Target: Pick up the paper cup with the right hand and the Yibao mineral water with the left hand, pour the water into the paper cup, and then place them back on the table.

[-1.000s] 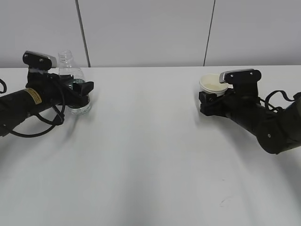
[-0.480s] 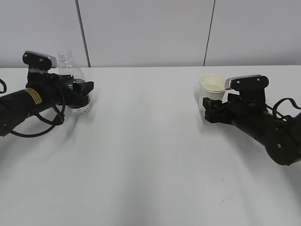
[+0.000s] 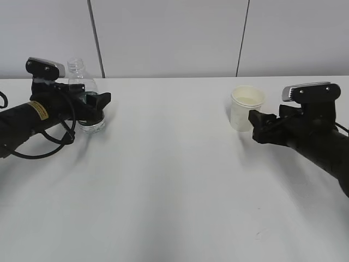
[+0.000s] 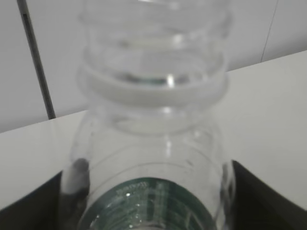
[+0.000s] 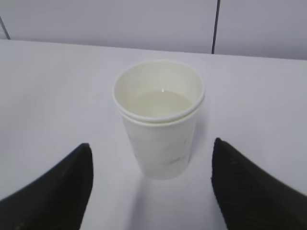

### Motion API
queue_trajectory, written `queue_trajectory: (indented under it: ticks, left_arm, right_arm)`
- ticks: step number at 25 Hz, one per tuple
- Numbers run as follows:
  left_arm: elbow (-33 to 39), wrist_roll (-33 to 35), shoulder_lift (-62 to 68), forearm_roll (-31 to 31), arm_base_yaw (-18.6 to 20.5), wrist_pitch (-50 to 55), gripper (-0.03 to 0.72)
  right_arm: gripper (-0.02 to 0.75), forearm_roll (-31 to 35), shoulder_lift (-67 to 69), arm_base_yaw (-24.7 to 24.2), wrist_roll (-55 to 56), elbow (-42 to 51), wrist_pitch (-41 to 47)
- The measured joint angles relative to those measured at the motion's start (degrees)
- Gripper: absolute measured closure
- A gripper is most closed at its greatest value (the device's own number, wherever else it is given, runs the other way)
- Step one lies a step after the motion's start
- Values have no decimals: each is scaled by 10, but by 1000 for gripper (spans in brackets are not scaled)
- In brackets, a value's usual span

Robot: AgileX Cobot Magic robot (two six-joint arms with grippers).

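- Standing upright on the white desk (image 3: 174, 191), the paper cup (image 3: 247, 108) is my landmark; pale liquid shows inside it in the right wrist view.
- Cup again from the right wrist camera (image 5: 159, 124): what looks like a doubled rolled rim, cream interior, faint grey specks on the outer wall, base flat on the desk.
- Right hand (image 3: 260, 124) sits just to the right of the cup above the desk. I read its jaws as spread wide: one black fingertip (image 5: 57, 191) shows low on each side of the cup, both clear of the wall, nothing pinched.
- Silver-grey block (image 3: 306, 91) rides on top of the right wrist, further right of the cup.
- Yibao mineral water (image 3: 87, 95) is far to the left of the cup, upright, bottom on the desk, neck open with no cap.
- Left hand (image 3: 94, 106) has its jaws around the bottle's dark green label band. From the left wrist view the bottle (image 4: 153, 143) fills the frame, with black fingers (image 4: 261, 199) on both sides, and I log the jaws as still open around the bottle.
- Yellow sticker (image 3: 37, 109) visible along the left forearm, with black cables looping beneath it.
- Grey panelled wall (image 3: 174, 38) runs behind cup and bottle.
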Motion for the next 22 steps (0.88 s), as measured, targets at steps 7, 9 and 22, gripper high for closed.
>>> queue_trajectory:
  ticks: [7, 9, 22]
  left_arm:
    - [0, 0, -4, 2, 0, 8, 144]
    - [0, 0, -14, 2, 0, 15, 144]
    - [20, -27, -105, 4, 0, 74, 144]
  right_arm:
    - [143, 0, -48, 0, 0, 17, -13]
    - [143, 0, -57, 0, 0, 17, -13]
    - [143, 0, -109, 0, 0, 19, 37]
